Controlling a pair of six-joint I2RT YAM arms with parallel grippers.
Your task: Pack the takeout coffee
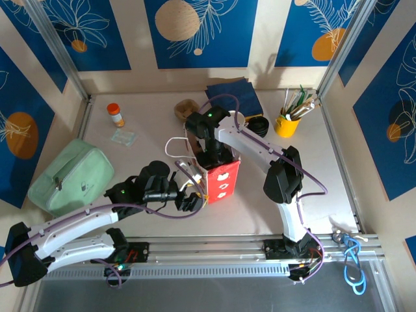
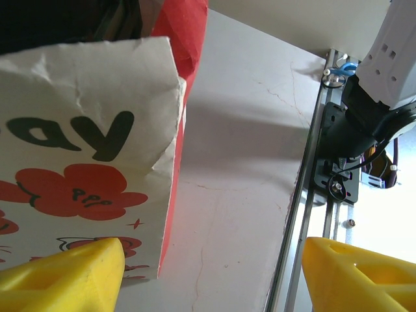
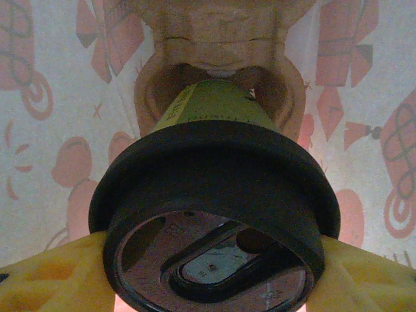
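Table (image 1: 156, 123) carries everything. Green pouch (image 1: 70, 177) lies well left of left claw (image 1: 192, 195). Red-and-white paper bag (image 1: 221, 182) stands upright just right of left claw; contact unclear. In the left wrist view the bag's white printed wall (image 2: 84, 149) sits ahead of left claw (image 2: 211, 260), and the 2 yellow fingers (image 2: 65, 273) are spread wide. Right claw (image 1: 211, 156) is down inside bag from above. Right claw (image 3: 208, 273) is clamped on takeout coffee (image 3: 214, 188), with 1 finger (image 3: 45, 279) on each side of the black lid. Coffee is inside bag, green side pointing away from claw toward brown cardboard holder (image 3: 214, 39).
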